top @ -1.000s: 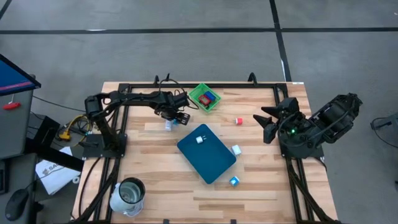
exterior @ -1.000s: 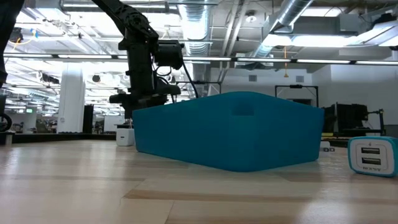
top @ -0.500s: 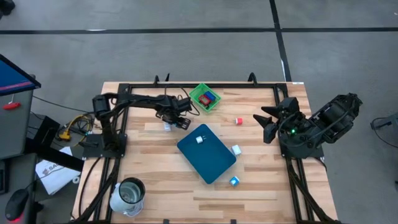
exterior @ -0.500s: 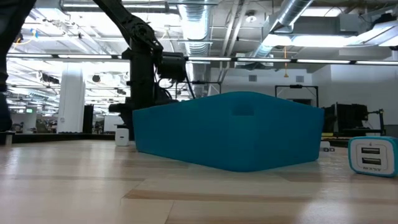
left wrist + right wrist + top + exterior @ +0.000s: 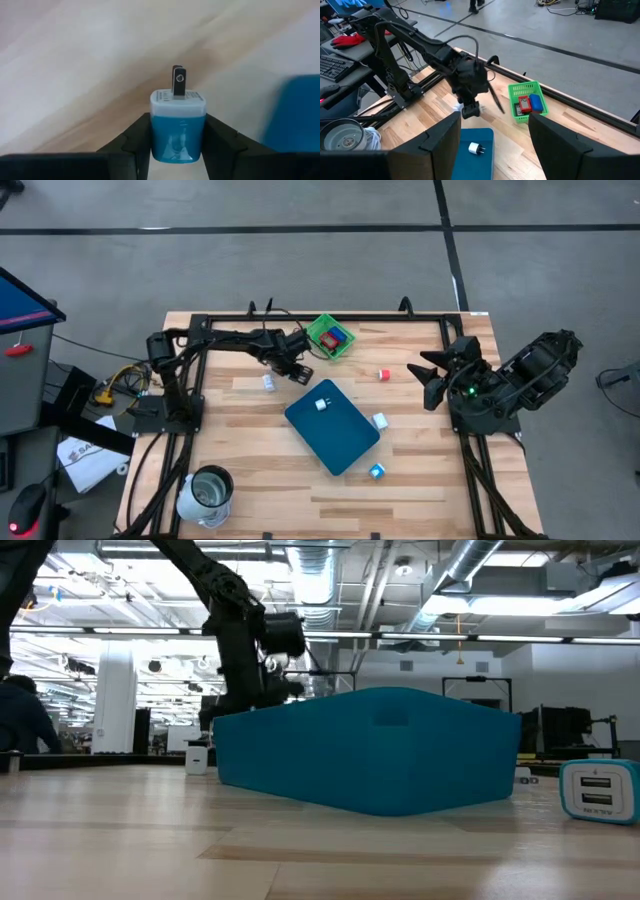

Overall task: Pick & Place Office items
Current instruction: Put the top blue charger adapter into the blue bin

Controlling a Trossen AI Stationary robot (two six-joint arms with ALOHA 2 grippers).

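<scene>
Nearest on the tabletop (image 5: 250, 480), a white-and-blue block (image 5: 377, 471) lies just off the teal board's (image 5: 335, 430) near corner, a second block (image 5: 380, 421) sits at the board's right edge, and a white plug piece (image 5: 321, 404) rests on the board. Farther back, the left end effector (image 5: 300, 373) hangs above the tabletop between the board and the green basket (image 5: 330, 337), clamped on a blue-and-white charger (image 5: 177, 125) whose prongs point away from its wrist, with another white piece (image 5: 268, 383) on the wood just to its left. The right end effector (image 5: 425, 380) waits at the right edge with fingers spread, a small red piece (image 5: 383, 374) on the wood near it.
</scene>
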